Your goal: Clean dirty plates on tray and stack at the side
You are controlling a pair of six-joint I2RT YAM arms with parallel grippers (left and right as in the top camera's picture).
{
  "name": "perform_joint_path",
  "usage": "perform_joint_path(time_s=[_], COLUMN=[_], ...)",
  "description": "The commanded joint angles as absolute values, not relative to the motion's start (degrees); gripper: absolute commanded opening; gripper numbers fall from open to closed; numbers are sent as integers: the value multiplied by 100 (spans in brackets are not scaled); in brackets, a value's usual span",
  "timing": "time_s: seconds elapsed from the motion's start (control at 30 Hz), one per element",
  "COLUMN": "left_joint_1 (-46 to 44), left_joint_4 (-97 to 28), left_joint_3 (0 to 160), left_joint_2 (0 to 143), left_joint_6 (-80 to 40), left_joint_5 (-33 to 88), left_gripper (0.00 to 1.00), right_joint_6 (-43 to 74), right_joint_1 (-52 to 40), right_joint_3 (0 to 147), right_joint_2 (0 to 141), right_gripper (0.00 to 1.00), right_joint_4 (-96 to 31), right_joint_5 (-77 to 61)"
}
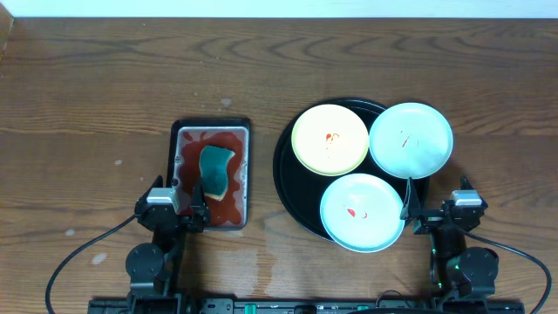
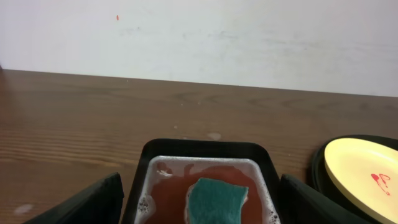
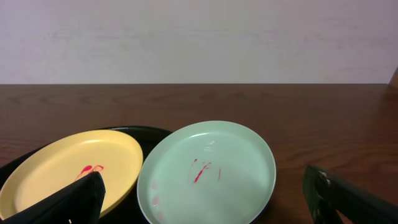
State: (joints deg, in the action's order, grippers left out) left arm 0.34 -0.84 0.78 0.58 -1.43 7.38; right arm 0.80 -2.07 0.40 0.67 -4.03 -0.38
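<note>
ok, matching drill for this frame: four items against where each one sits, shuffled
Things:
1. yellow plate
2. sponge
3. near mint plate
4. far-right mint plate

Places:
A. lying in red liquid in the small tray
B. overhanging the near rim of the black tray
C. overhanging the black tray's right rim
D. wholly on the black tray, far-left part

Pairs: 1-D, 2-A, 3-B, 4-C
</note>
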Motion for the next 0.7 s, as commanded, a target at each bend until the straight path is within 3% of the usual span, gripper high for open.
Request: perform_joint_path(time_s=[0.0, 0.3, 0.67], left_joint_1=[69, 69, 69], left_joint_4=[-336, -423, -1778], left_joint_3=[23, 84, 1579], left_joint_2=[23, 23, 1039], left_joint_6=[-89, -502, -526], left_joint_5=[899, 899, 819], left_gripper=[79, 79, 80], right_joint_6=[14, 49, 576], right_joint_1=[-191, -191, -191], right_joint_3=[32, 32, 698], right_joint_2=[38, 38, 370], right_gripper=[99, 99, 99], right_joint_4=[-427, -427, -1094], right_joint_5=[-27, -27, -47])
